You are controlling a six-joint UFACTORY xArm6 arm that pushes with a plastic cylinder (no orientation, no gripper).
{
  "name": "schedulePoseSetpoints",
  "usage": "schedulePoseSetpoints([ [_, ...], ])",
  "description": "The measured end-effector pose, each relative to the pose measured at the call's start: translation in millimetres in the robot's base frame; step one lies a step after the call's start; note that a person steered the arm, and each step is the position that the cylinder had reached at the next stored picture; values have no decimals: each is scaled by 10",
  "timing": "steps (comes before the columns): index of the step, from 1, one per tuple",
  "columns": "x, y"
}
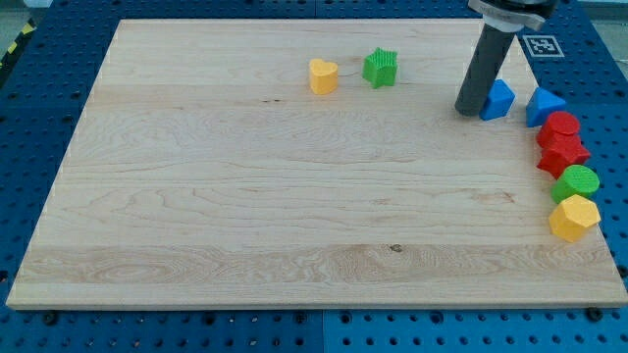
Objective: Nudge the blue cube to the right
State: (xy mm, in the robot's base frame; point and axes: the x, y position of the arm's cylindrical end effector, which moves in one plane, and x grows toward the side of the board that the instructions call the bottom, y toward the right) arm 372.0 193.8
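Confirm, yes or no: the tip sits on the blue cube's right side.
No: my tip stands at the left side of the blue cube in the view, close against it.

The rod [485, 61] runs out through the top edge of the frame at upper right, so only its lower length shows. It covers the left side of the blue cube [499, 99], and whether my tip [470, 111] actually touches that block cannot be told.

In the cluster at the right edge, the red cylinder [561, 126] overlaps part of the red star [562, 154] below it. The green cylinder [577, 181] is partly masked by the yellow hexagon [574, 218] in front.

The white marker tag [541, 44] at upper right is in full view to the right of the rod, and its pattern is too small to read.
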Motion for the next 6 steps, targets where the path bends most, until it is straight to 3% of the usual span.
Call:
schedulePoseSetpoints([
  [1, 42, 191],
  [2, 649, 345],
  [3, 660, 359],
  [6, 7, 382],
])
